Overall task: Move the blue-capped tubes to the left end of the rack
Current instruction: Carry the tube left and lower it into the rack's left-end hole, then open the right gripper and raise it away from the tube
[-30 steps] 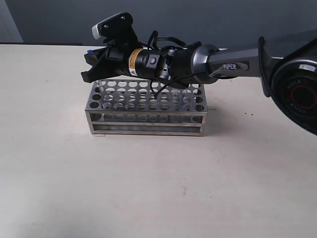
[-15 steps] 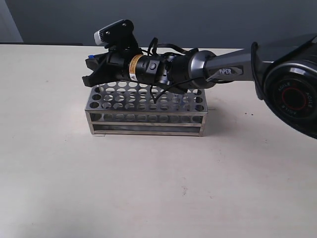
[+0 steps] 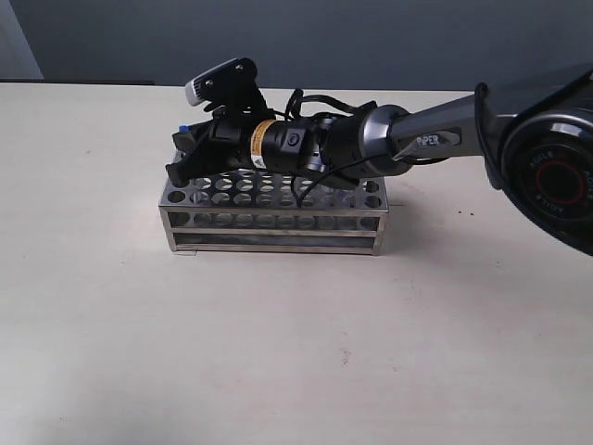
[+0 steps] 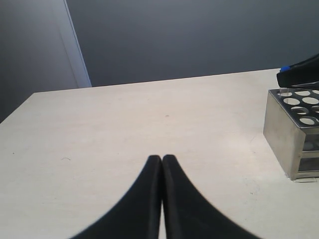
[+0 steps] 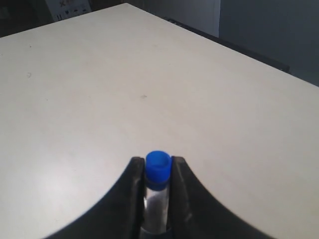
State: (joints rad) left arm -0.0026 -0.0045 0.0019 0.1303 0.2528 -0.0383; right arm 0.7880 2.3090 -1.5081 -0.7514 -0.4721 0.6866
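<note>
The silver rack [image 3: 274,221] stands on the table, and its left end also shows in the left wrist view [image 4: 282,130]. My right gripper [image 3: 182,154] reaches across over that left end, shut on one blue-capped tube [image 5: 158,171]. Its blue cap [image 3: 184,129] pokes out between the fingertips [image 5: 136,167], just above the rack's back left holes. The same cap [image 4: 285,68] appears in the left wrist view. The other blue-capped tubes are hidden behind the arm. My left gripper [image 4: 162,158] is shut and empty, low over bare table left of the rack.
The right arm [image 3: 408,134] and its cables lie across the back rows of the rack. A dark wall [image 3: 371,37] runs behind the table's far edge. Bare tabletop [image 3: 278,352] lies in front of the rack.
My right gripper, still holding the tube, has moved slightly right and down, closer to the rack's left-end holes. The left gripper shows no change.
</note>
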